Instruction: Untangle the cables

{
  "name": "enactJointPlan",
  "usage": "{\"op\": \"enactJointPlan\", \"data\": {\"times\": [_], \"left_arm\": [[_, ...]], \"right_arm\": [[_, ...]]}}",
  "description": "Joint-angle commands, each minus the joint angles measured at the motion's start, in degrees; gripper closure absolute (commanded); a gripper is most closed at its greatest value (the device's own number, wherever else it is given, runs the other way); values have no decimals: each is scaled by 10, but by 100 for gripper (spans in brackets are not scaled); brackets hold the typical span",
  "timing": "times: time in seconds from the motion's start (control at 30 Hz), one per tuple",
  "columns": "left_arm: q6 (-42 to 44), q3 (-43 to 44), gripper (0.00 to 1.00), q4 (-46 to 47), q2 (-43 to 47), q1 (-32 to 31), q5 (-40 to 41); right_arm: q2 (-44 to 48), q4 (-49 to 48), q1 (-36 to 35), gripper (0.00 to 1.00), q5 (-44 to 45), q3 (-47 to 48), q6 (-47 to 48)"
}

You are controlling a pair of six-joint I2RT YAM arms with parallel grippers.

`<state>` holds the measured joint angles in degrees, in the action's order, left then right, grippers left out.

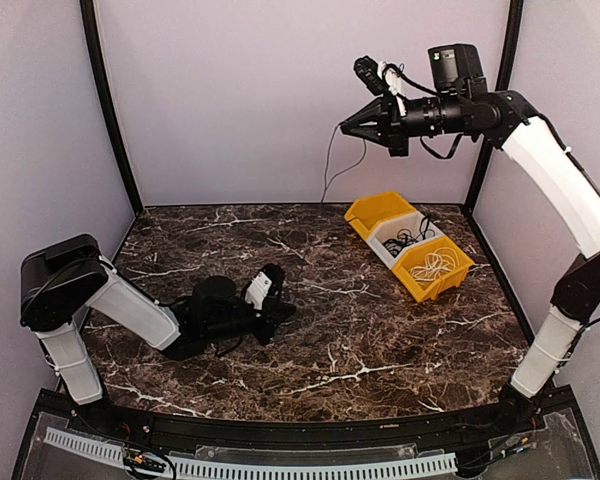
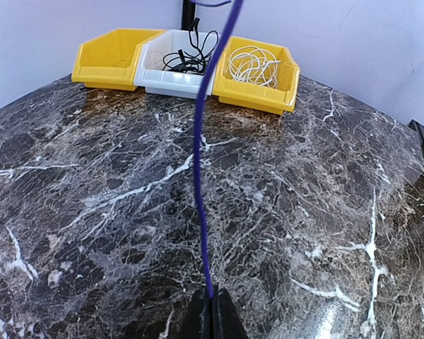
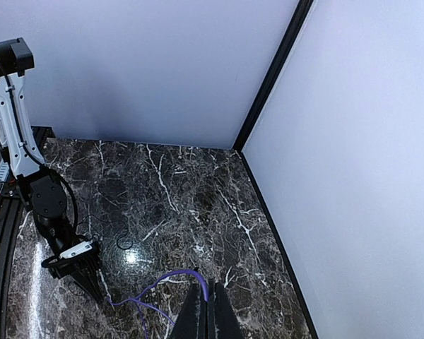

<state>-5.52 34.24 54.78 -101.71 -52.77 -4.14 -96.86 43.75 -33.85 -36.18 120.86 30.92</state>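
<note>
A thin purple cable (image 2: 198, 155) stretches between both grippers. My left gripper (image 2: 212, 300) lies low over the marble table (image 1: 380, 340), at left of centre (image 1: 285, 312), shut on one end of it. My right gripper (image 1: 342, 127) is raised high near the back wall, shut on the other end (image 3: 206, 296). From there the cable (image 3: 166, 277) arcs down toward the left arm; in the top view it shows as a faint line (image 1: 332, 165). More cables lie in bins: black ones (image 2: 191, 60) in the white bin (image 2: 162, 78), a white one (image 2: 253, 66) in a yellow bin (image 2: 258, 95).
Three bins stand in a row at the back right: an empty yellow bin (image 1: 380, 212), the white bin (image 1: 385, 232) and the yellow bin (image 1: 450, 280) with the white cable. A small black loop (image 3: 125, 244) lies by the left arm. Walls enclose the table.
</note>
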Motion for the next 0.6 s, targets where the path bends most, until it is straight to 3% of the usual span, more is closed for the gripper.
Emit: {"op": "enactJointPlan", "data": {"times": [0.0,0.57], "left_arm": [[-11,-7,100,26,-3,-2,20],[-15,71,100,17,98,-2,61]], "right_arm": [[17,-27,11,100,0,7,-15],[2,-76,13,100,24,-120,-19]]}}
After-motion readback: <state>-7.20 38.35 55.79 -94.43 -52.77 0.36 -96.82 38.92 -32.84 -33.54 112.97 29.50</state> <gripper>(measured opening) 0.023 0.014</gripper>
